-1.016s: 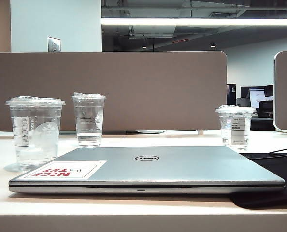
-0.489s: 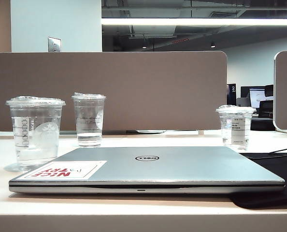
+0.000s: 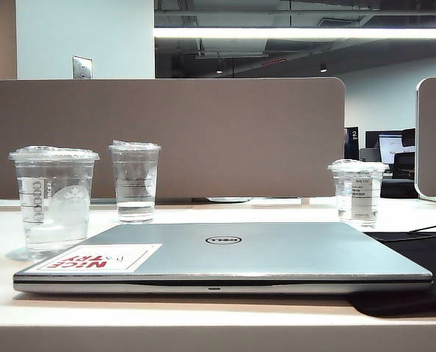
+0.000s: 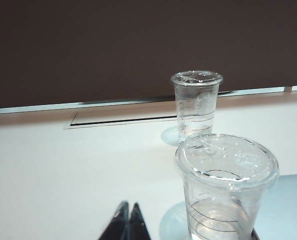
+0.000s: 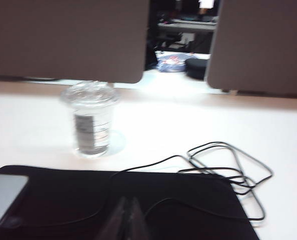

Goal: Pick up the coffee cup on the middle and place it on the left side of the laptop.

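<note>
The coffee cup stands on the bench just left of the closed laptop, its base partly hidden behind the laptop's corner in the exterior view and cut off in the left wrist view, where only a sliver of the laptop shows. Neither arm appears in the exterior view: the left gripper, nearly closed, shows only as dark fingertips near the coffee cup, with the ringed cup farther back. The blurred right wrist view shows the black mat, the loose cable and the labelled cup, with the right gripper clenched empty above the mat.
</note>
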`<state>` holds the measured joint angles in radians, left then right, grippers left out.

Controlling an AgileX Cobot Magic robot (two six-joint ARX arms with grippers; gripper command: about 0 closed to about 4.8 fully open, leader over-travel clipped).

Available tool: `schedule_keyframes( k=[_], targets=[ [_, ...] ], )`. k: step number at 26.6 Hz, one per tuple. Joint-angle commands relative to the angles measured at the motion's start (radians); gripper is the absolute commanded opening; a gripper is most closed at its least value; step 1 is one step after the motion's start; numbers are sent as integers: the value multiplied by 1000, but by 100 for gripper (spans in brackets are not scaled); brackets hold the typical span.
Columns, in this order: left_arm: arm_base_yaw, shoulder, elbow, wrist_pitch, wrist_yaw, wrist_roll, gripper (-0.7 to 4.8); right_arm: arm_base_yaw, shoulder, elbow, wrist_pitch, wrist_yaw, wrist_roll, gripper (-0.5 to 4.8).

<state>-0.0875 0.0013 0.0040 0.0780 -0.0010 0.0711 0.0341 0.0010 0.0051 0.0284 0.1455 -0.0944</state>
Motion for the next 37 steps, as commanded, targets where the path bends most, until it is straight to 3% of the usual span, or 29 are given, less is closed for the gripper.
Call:
schedule_keyframes(
  k=[1,9,13,18,23,37],
  targets=[
    [2,0,3,12,4,0,-5,-32,-2,-3,26,-26,-6,-5],
    [2,0,3,12,4,0,-5,-237,-2,-3,32,-270,-2,-5],
    [2,0,3,12,4,0,-5,-261,-2,-3,28,-271,70,-5],
    [2,0,3,12,4,0,-5,-275,-2,-3,29,-305,72,-5],
    [2,0,3,12,4,0,-5,-219,-2,-3,29,-297,72,-5],
    [2,0,3,12,4,0,-5,-31,-2,-3,29,-74,72,-5]
  ],
)
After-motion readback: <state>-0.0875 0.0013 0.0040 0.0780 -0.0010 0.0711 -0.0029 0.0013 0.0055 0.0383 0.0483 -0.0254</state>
